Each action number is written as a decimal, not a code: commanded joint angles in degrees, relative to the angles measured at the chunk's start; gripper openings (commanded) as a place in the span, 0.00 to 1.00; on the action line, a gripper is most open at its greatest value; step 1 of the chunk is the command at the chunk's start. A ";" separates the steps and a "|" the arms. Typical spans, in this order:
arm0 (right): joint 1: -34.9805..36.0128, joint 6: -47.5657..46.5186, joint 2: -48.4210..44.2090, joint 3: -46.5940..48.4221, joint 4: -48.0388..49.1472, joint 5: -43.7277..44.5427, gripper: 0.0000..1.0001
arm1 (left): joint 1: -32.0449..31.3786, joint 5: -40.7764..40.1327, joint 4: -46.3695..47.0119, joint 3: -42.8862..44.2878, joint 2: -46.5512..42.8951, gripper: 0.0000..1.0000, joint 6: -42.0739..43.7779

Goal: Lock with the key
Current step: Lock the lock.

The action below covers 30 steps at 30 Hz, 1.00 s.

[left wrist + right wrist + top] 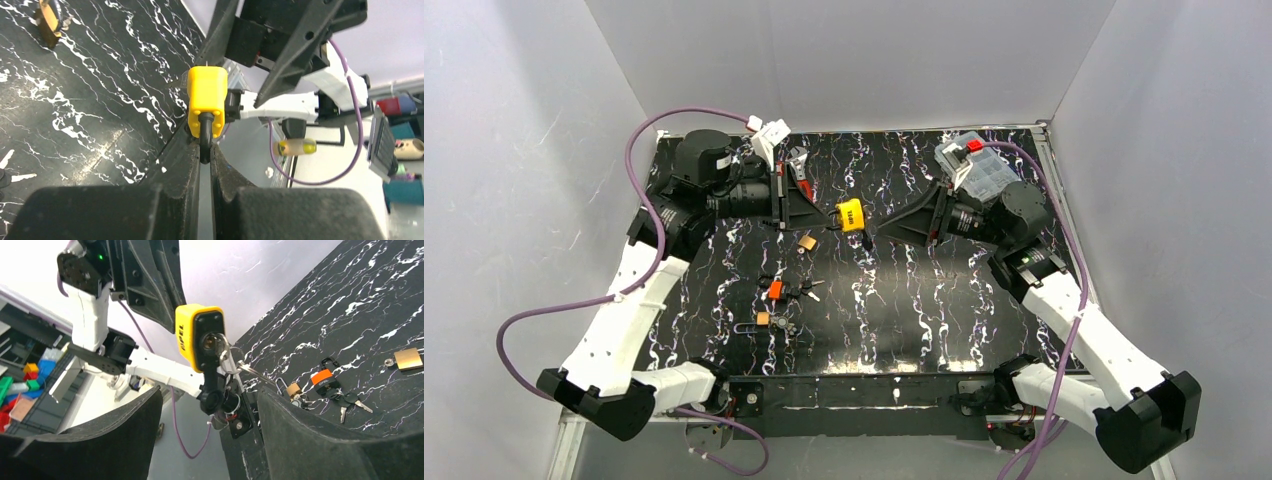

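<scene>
A yellow padlock [852, 214] hangs in the air over the middle back of the table. My left gripper [205, 150] is shut on its black shackle [205, 135], and the yellow body [206, 97] sticks out past the fingertips. In the right wrist view the padlock [190, 335] shows its keyhole face, with a silver key [221, 351] in it. A ring and a black key head [212, 392] dangle below. My right gripper [205, 405] is open just in front of the padlock's key end, its fingers [300, 435] apart on either side of the dangling keys and touching nothing.
On the black marbled table [944, 300] lie a brass padlock [807, 243], an orange padlock [775, 289] with loose keys [809, 292], and a small brass padlock [763, 319]. A clear plastic box [976, 165] stands at the back right. White walls close in three sides.
</scene>
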 commanded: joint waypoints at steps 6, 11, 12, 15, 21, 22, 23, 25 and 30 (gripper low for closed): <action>-0.21 -2.73 0.34 1.25 5.02 -7.85 0.68 | 0.25 9.34 -7.62 6.29 -0.45 0.00 8.26; 0.68 -2.84 1.52 3.02 5.36 -9.74 0.65 | 0.23 9.68 -7.75 5.74 -0.56 0.00 8.18; 1.00 -2.95 1.79 3.38 5.30 -9.95 0.64 | 0.25 9.65 -7.75 5.72 -0.58 0.00 8.18; 2.46 -4.13 2.49 4.55 4.00 -9.83 0.61 | 0.20 9.71 -7.75 5.71 -0.60 0.00 8.13; 4.02 -4.85 3.79 6.26 3.27 -9.29 0.51 | 0.09 9.23 -7.78 5.19 -0.83 0.00 8.20; 4.24 -5.03 3.93 6.47 2.97 -9.34 0.48 | 0.07 9.15 -7.83 5.11 -0.77 0.00 8.21; 4.33 -5.21 4.04 6.64 2.83 -9.34 0.46 | 0.07 9.17 -7.86 5.20 -0.73 0.00 8.19; 4.51 -5.44 4.18 6.89 2.12 -9.36 0.44 | 0.07 9.14 -7.91 5.23 -0.64 0.00 8.15; 4.75 -6.19 4.24 7.22 1.08 -9.27 0.43 | 0.07 8.99 -7.88 5.21 -0.38 0.00 8.13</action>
